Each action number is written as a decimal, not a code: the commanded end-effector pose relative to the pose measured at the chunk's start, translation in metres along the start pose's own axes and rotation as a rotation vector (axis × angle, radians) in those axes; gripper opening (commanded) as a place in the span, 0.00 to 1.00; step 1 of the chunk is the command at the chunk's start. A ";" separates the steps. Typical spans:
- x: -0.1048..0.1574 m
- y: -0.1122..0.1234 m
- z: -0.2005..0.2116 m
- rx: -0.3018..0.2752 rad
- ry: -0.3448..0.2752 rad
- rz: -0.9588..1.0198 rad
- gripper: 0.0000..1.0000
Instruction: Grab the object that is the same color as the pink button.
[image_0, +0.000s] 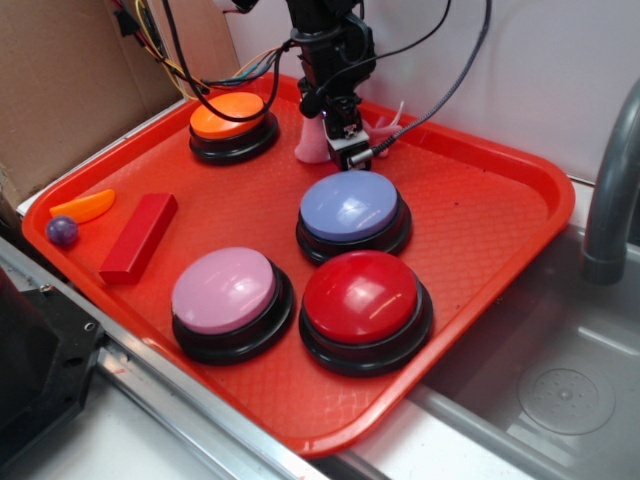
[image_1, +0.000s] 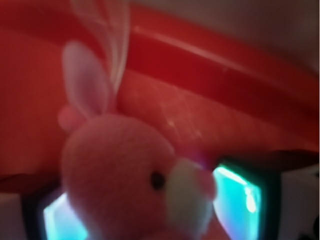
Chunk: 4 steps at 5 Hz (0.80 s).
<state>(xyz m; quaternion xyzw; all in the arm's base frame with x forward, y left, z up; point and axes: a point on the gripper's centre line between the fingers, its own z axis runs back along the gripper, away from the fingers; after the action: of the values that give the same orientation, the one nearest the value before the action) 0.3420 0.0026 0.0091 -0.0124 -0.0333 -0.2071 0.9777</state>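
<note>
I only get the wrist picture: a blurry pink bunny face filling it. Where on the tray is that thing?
Observer: The toy sits at the tray's far edge, right of the orange button.
Operator: Is the pincer on it yet?
Observer: The pincer is down right beside the toy, behind the lavender button. I can't tell whether it has closed.
Operator: Where's the pink button it should match?
Observer: The pink button is at the near edge, left of the red button, well away from the toy.
Operator: Anything else around?
Observer: A red block, an orange slice and a purple ball lie at the tray's left.
</note>
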 end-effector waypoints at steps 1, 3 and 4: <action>0.008 0.004 0.026 0.037 -0.056 0.035 0.00; -0.002 0.006 0.076 0.068 0.022 0.186 0.00; -0.021 -0.001 0.113 0.042 0.016 0.304 0.00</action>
<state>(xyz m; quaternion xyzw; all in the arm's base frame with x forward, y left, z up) 0.3093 0.0126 0.0974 0.0000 0.0069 -0.0647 0.9979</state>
